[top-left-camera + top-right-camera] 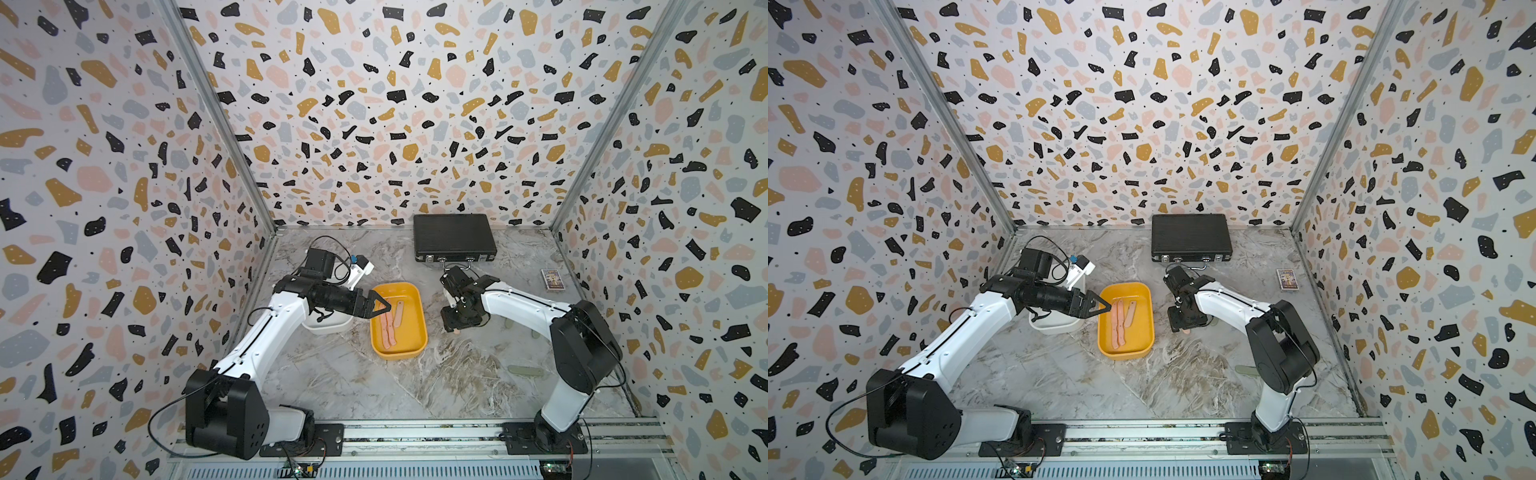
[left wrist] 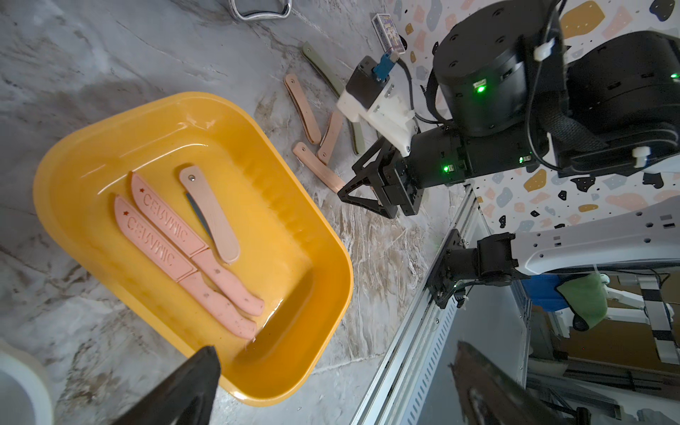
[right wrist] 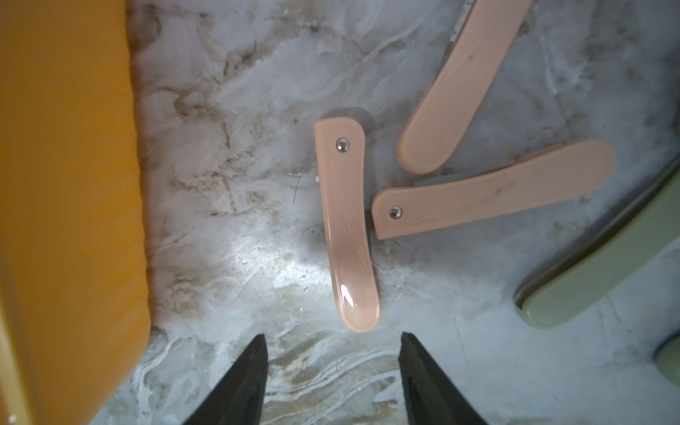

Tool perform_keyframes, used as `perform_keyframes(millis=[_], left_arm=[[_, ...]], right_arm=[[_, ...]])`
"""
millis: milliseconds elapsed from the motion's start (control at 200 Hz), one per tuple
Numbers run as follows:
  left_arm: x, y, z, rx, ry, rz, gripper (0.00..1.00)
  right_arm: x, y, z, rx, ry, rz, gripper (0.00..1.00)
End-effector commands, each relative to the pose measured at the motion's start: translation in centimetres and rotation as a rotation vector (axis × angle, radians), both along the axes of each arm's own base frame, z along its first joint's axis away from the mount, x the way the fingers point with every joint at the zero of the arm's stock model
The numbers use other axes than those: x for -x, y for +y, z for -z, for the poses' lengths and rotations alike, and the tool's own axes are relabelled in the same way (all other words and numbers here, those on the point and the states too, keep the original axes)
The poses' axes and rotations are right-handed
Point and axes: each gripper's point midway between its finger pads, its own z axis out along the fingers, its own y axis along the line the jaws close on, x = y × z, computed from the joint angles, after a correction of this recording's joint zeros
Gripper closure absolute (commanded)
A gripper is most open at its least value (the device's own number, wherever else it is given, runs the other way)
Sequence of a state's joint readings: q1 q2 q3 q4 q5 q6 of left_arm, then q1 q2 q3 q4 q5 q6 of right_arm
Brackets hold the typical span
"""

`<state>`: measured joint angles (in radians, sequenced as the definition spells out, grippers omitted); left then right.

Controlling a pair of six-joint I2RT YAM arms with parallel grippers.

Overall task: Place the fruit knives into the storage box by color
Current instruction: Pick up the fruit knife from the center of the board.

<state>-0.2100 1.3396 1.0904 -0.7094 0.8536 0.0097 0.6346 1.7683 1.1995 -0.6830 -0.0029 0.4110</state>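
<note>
We are hovering our right gripper [image 3: 331,340], fingers [image 3: 239,390] half apart and empty, over a salmon-pink flat plastic fruit knife [image 3: 347,228] lying near the marble worktop's [image 1: 415,382] middle, just beside the mustard-yellow shallow plastic tub [image 3: 66,184], next probably needing to straddle and pinch it, our left gripper [image 1: 377,309] hanging wide open.
</note>
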Motion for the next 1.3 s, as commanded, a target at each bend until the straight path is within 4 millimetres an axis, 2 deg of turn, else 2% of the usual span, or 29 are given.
perform_keyframes(millis=[0,556,896,1292], left_arm=[[-0.2,-0.1,0.5,0.0,-0.001,0.002,0.01],[-0.1,0.0,0.6,-0.005,-0.01,0.008,0.01],[0.1,-0.2,0.9,0.002,0.006,0.014,0.01],[0.2,-0.3,1.2,0.009,0.02,0.02,0.01]], right_arm=[[-0.4,-0.4,0.4,0.023,0.002,0.006,0.41],[-1.3,-0.4,2.9,0.045,0.046,0.01,0.47],[-1.4,0.3,2.6,0.031,0.062,-0.004,0.72],[0.2,2.4,3.1,0.03,0.094,-0.035,0.73]])
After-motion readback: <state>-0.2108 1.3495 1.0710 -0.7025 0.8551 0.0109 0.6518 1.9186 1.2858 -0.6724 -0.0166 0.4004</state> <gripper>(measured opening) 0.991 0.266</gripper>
